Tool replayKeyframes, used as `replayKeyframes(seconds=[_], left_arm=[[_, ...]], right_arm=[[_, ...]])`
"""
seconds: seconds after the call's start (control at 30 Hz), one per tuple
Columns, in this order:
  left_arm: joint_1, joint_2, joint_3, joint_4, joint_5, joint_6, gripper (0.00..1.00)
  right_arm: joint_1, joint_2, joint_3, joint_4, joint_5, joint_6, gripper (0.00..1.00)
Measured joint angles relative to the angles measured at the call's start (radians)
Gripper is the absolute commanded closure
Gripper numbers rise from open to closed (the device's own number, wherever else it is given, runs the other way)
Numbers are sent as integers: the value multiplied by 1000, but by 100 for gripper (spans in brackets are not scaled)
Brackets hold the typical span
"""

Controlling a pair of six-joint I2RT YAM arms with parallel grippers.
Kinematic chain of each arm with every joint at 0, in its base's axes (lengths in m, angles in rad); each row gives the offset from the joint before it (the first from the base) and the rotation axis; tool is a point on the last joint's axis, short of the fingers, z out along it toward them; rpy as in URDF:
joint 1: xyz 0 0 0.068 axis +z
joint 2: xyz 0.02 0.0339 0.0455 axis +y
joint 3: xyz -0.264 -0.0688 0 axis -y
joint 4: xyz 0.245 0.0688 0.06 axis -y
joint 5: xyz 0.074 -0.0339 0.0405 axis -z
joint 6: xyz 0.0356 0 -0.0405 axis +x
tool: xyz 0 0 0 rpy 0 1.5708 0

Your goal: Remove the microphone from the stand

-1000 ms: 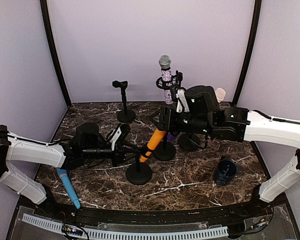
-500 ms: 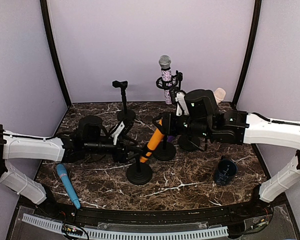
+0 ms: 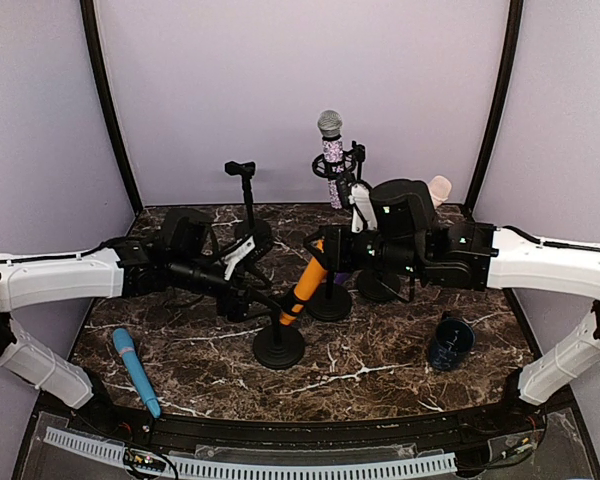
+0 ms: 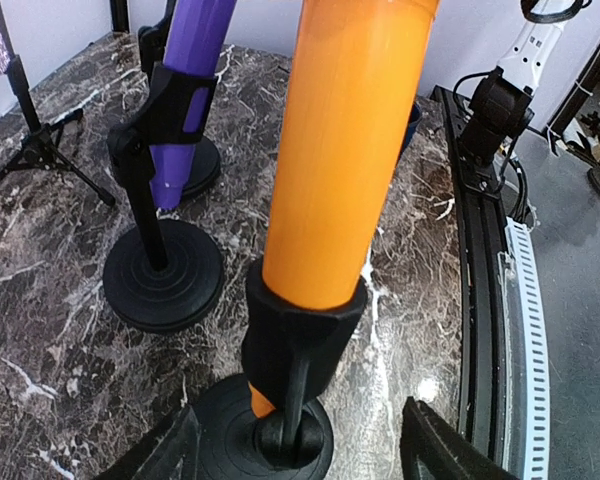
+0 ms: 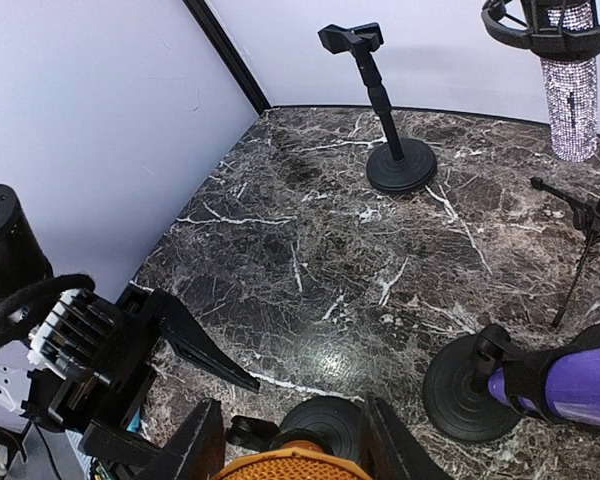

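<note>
Orange microphone (image 3: 308,283) sat tilted in the stand (image 3: 278,345), mid-tabletop (image 3: 380,370). Right gripper (image 5: 292,445) pinched its head. Left gripper (image 4: 305,450) was spread, flanking the stand. Advice: pull along the handle's axis.

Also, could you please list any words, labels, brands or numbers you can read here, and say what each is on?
No text can be read in any view.
The orange microphone, purple microphone, sparkly microphone, blue microphone and dark mug show no print.
A small part on the front rail carries coloured marks, too small to read.
</note>
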Motion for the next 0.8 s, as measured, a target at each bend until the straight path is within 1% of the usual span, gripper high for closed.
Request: replayKeyframes(seconds=[0.17,0.4,0.77,0.8], left_arm=[[20,39,14,-67,54,43,30],[20,85,33,-82,79,67,35],[20,85,32,-42,46,93,65],[20,85,32,-41,45,93,70]], right_arm=[[0,0,0,2,-1,-7,62],[0,0,0,6,-8,-16,62],[0,5,0,21,-19,-36,63],[0,5,0,22,-19,-37,62]])
